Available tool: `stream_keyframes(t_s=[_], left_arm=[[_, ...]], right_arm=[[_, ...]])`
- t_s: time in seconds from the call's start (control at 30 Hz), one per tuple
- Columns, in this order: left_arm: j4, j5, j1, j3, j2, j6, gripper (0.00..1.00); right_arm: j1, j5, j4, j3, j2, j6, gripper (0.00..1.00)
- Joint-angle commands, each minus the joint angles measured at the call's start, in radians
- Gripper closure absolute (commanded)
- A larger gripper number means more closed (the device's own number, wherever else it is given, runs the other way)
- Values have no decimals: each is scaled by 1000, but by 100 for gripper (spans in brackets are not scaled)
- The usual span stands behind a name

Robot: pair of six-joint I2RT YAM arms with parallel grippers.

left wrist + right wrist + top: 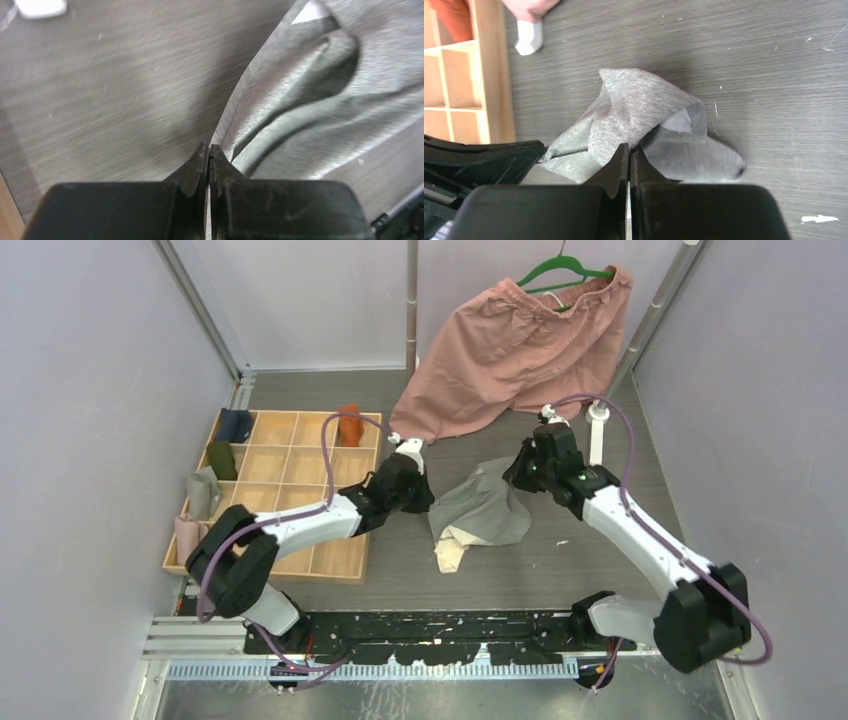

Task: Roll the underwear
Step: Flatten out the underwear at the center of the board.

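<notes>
Wood tray [340,558], table's 9 o'clock: rust-orange underwear [348,425] in its 1 o'clock cell, dark cloths [235,424] in the 11 o'clock cells. Left gripper [208,150]: clenched on grey underwear [482,510], mid-table, at its 9 o'clock edge. Right gripper [629,150]: clenched on its 2 o'clock edge. Step, judged: spreading flat. The next move calls for even tension before rolling.

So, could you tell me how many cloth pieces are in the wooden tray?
5: navy piece, dark green piece, grey piece, pink piece down the left column; rust-orange piece in the far row. The left arm may hide more.
</notes>
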Motion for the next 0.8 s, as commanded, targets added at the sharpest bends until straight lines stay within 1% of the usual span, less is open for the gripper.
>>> stream_keyframes(t_s=[0.0,0.1,0.23,0.37,0.5,0.57,0.6,0.77], left_arm=[[-71,74,-3,88,-135,140,99],[-131,74,-3,102,-216,177,99],[-208,81,-3,118,-322,215,99],[-273,81,-3,128,-405,232,99],[-332,85,-3,139,-472,231,99],[-364,97,-5,148,-496,226,99],[-378,125,-6,152,-508,223,99],[-435,167,-23,192,-553,220,99]], right_arm=[[0,11,-118,29,-139,-25,99],[1,0,-206,55,-210,-42,99],[3,-86,-306,86,-280,-60,99],[13,-101,-374,119,-358,-50,99],[17,-118,-465,174,-409,-44,99],[20,-152,-515,203,-417,-44,99],[22,-171,-537,213,-421,-42,99],[48,-251,-597,241,-459,3,99]])
